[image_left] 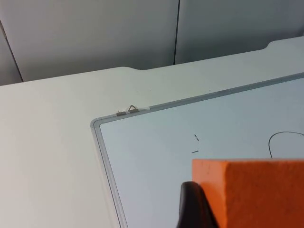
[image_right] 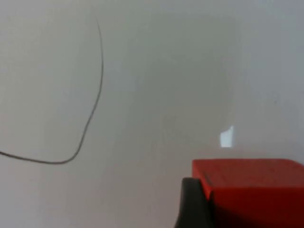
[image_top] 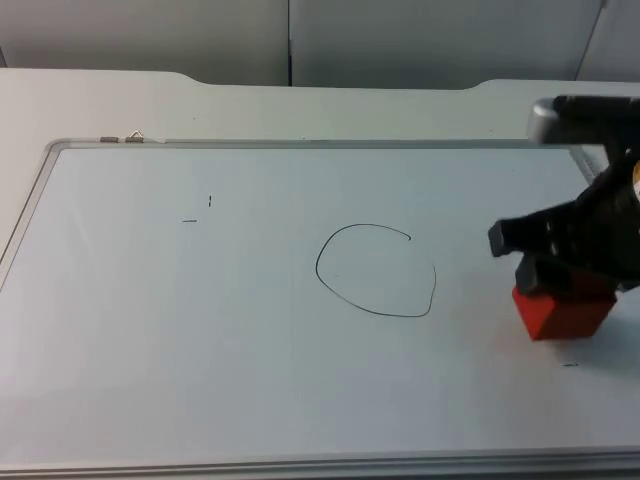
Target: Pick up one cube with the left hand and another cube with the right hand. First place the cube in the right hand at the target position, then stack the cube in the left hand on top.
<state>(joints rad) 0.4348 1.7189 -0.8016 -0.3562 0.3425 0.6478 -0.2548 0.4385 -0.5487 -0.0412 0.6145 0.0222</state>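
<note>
A red cube sits low at the whiteboard's right side, to the right of the hand-drawn circle. My right gripper is shut on it from above; in the right wrist view one black fingertip presses the red cube, with part of the circle line beyond it. My left gripper is shut on an orange cube, held high above the board's near-left corner, with a black fingertip against the cube's side.
The whiteboard has a metal frame and a small clip on its far edge. Two short pen marks lie left of the circle. The grey partition wall stands behind the table.
</note>
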